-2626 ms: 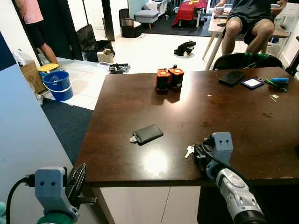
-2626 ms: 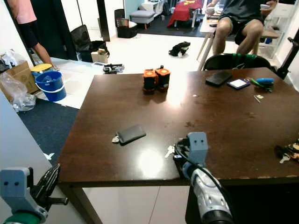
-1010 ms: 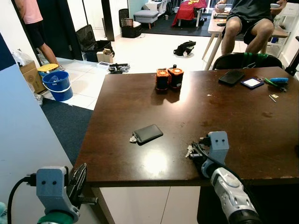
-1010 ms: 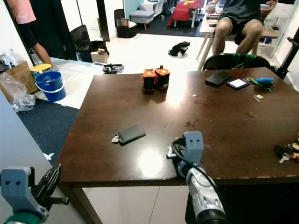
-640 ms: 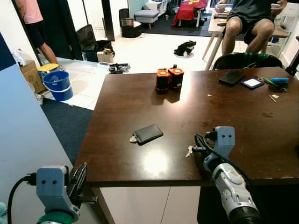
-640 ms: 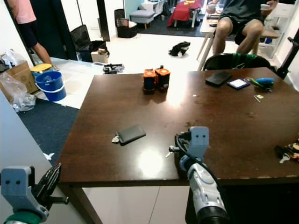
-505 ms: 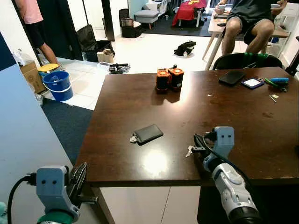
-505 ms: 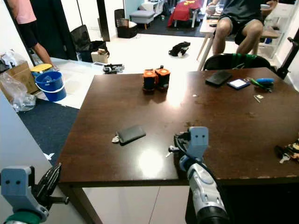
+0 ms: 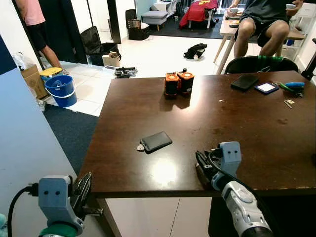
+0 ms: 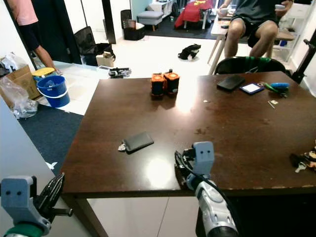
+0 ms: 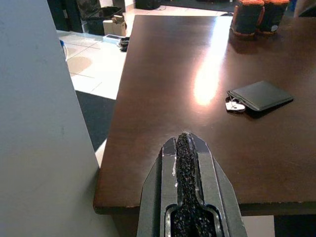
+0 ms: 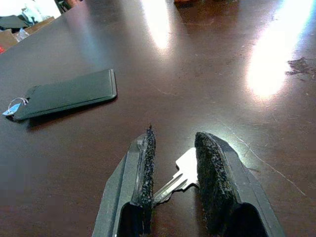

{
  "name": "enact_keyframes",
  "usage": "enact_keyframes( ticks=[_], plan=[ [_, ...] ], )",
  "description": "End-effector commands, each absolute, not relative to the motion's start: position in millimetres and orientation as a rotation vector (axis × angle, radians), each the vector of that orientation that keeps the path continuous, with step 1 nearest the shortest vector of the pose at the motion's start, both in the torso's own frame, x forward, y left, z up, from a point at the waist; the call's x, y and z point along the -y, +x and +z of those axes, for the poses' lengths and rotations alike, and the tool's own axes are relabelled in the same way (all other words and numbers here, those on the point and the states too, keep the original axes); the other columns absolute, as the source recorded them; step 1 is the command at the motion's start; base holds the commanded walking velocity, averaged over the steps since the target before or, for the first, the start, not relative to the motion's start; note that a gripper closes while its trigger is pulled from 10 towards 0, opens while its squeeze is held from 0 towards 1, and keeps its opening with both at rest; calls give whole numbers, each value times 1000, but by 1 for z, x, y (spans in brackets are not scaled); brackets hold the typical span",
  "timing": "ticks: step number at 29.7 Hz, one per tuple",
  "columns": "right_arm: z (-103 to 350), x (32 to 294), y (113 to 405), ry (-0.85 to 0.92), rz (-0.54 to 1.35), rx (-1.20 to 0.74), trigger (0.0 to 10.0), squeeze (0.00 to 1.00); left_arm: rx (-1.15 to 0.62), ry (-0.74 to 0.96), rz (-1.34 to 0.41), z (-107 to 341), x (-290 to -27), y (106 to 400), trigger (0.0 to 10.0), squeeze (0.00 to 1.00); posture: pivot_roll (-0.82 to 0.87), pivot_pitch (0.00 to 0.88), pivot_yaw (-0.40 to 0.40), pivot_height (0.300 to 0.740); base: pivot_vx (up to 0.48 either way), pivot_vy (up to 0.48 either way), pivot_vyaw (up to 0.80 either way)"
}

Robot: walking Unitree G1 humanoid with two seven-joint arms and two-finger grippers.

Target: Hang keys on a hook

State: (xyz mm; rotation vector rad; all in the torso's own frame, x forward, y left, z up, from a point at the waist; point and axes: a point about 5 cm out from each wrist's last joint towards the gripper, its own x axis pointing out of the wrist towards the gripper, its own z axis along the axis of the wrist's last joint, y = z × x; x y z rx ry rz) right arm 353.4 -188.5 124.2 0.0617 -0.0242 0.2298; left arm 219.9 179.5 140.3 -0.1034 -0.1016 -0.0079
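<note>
We are at the pickup: our right gripper [image 12: 173, 173] straddles the key [image 12: 181, 177] near the black wallet [image 12: 66, 93], fingers parted, not yet clamped. Next we must close on it. Our left gripper [image 11: 185, 163] hangs clenched beside the table [image 9: 247, 113].

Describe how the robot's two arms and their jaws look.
Right arm: silver ribbed casing, black cable loops, blue-grey block at the wrist. Right gripper: grey fingers with rough black pads. Left arm: the same blue-grey block, black cable, green band below. Left gripper: black-padded grey fingers.
</note>
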Motion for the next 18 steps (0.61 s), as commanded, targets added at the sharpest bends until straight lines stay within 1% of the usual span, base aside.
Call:
enact_keyframes(
  ticks=[1, 8, 9, 10, 11, 12, 13, 14, 16, 17, 18],
  plan=[
    [112, 187, 349, 66, 235, -22, 10000, 0, 85, -86, 1, 139, -183, 216, 10000, 0, -29, 74, 155, 740, 0, 0, 0],
    [113, 191, 347, 101, 224, -1, 10000, 0, 88, -88, 2, 139, -184, 215, 10000, 0, -26, 77, 156, 740, 0, 0, 0],
    [116, 197, 346, 172, 199, 37, 10000, 47, 88, -89, 2, 139, -184, 215, 10000, 0, -26, 77, 156, 740, 0, 0, 0],
    [116, 200, 345, 194, 186, 44, 10000, 176, 88, -90, 2, 139, -184, 215, 10000, 0, -26, 77, 156, 740, 0, 0, 0],
    [116, 200, 345, 194, 186, 44, 10000, 176, 88, -90, 2, 139, -184, 215, 10000, 0, -26, 77, 156, 740, 0, 0, 0],
    [114, 203, 344, 208, 172, 36, 10000, 502, 89, -90, 2, 139, -184, 215, 10000, 0, -26, 77, 156, 740, 0, 0, 0],
    [114, 203, 344, 208, 172, 36, 10000, 502, 89, -90, 2, 139, -184, 215, 10000, 0, -26, 77, 156, 740, 0, 0, 0],
    [112, 205, 344, 204, 158, 25, 10000, 600, 89, -90, 2, 140, -184, 215, 10000, 0, -26, 77, 156, 740, 0, 0, 0],
    [112, 205, 344, 204, 158, 25, 10000, 600, 89, -90, 2, 140, -184, 215, 10000, 0, -26, 77, 156, 740, 0, 0, 0],
    [110, 207, 343, 199, 149, 17, 10000, 490, 89, -90, 2, 140, -184, 215, 10000, 0, -26, 77, 156, 740, 0, 0, 0],
    [109, 208, 342, 197, 141, 9, 10000, 0, 89, -90, 1, 140, -184, 215, 10000, 0, -26, 80, 158, 740, 0, 0, 0]
  ],
)
